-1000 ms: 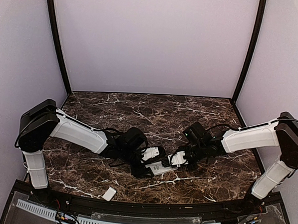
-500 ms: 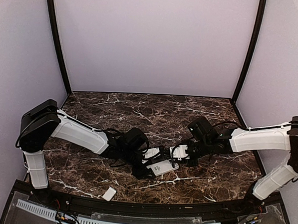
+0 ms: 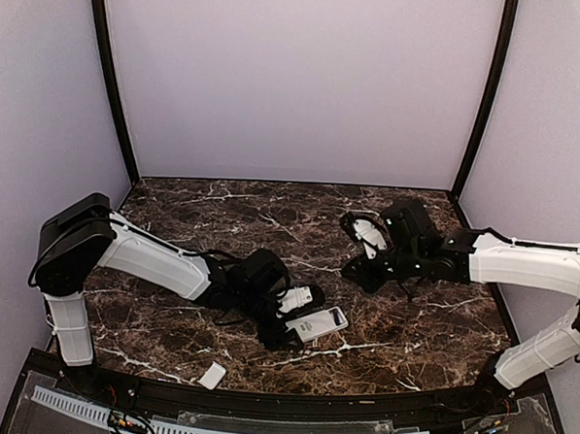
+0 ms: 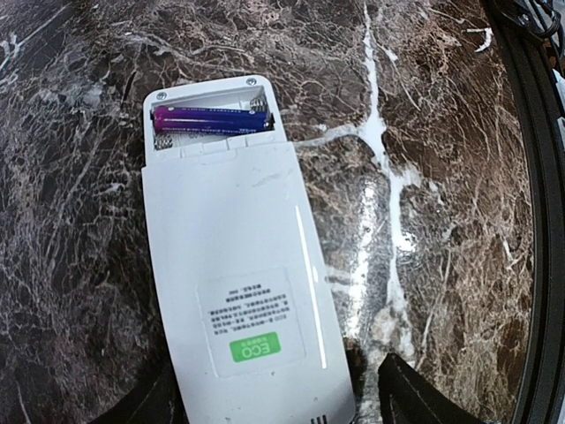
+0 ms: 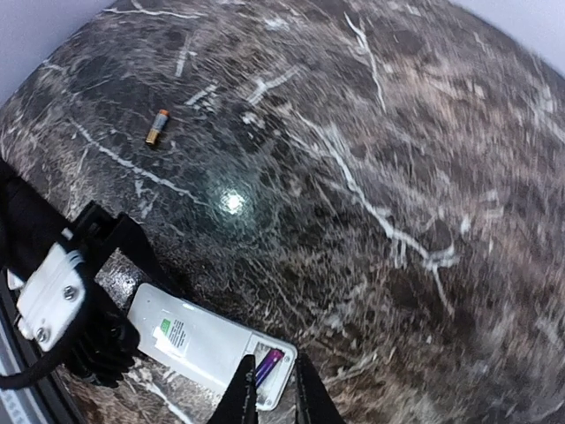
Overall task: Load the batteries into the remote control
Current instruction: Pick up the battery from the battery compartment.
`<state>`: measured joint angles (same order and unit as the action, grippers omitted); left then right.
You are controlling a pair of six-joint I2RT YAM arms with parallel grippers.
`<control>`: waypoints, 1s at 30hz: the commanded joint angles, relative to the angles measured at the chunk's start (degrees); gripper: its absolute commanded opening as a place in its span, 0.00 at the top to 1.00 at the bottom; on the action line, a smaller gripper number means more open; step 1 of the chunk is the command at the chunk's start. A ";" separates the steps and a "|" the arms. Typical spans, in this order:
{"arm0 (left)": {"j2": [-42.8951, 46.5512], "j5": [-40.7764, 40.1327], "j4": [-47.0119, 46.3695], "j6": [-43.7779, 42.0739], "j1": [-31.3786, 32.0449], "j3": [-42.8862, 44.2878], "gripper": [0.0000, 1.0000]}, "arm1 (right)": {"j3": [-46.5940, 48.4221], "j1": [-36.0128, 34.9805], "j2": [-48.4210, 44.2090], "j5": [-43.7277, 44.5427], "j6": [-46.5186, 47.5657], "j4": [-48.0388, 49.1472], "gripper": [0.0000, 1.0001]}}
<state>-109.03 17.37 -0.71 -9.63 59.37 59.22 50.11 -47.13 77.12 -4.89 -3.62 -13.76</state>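
Remote (image 4: 238, 291) is lying back-up on the bench (image 5: 397, 177), bluish battery (image 4: 212, 119) sitting in its bay, left pincer (image 4: 282, 397) straddling its end, jaws apart; right pincer (image 5: 272, 389), nearly together and empty, should be spreading before dropping across the loose battery (image 5: 157, 126) lying well apart.

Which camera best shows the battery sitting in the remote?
The left wrist view: the purple-blue battery lies sharp and whole in the remote control's open compartment. The right wrist view catches only a purple sliver at its bottom edge; from the top external view it is only a tiny dark strip.
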 commanded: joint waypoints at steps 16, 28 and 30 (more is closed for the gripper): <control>4.30 -3.85 11.99 8.62 -1.34 -4.15 0.25 | 8.98 -3.09 19.09 0.50 -29.62 -14.96 0.90; 9.29 -2.65 7.95 9.36 -4.30 -6.76 0.24 | 11.40 -4.02 24.26 1.44 -31.32 -16.14 0.91; 9.13 -2.56 8.00 9.36 -4.42 -6.75 0.24 | 11.68 -4.19 24.82 1.58 -31.44 -16.35 0.91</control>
<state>-101.36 15.35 4.69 -0.95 55.37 53.56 60.69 -50.57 100.33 -4.34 -33.78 -28.97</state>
